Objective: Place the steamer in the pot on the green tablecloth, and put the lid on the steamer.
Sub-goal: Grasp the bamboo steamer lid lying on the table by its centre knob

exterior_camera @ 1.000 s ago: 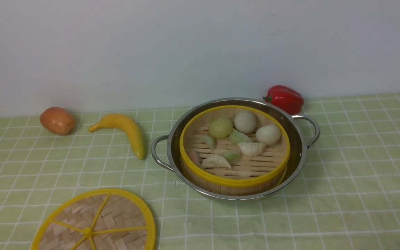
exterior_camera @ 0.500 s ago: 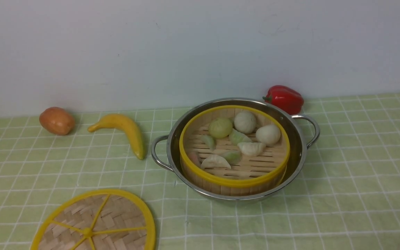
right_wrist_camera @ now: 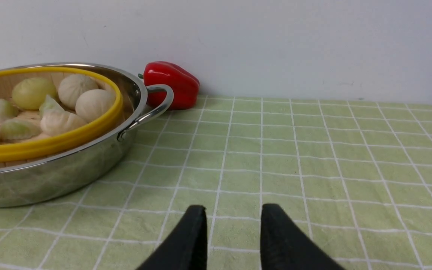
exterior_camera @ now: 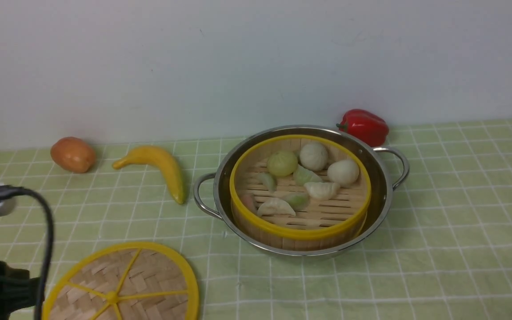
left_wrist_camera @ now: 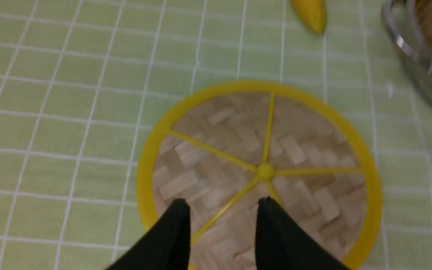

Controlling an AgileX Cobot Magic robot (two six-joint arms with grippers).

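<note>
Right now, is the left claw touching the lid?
No. The left wrist view shows the left claw over the lid, jaws apart, and well above it.

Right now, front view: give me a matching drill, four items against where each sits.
Items:
1. steamer
2. lid
3. red pepper
4. banana

Places:
A. between the potato and the pot
B. flat on the tablecloth, nearest the robot
C. inside the pot
D. behind the pot, farthest from the robot

Pairs: 1-C, 2-B, 3-D, 4-A
</note>
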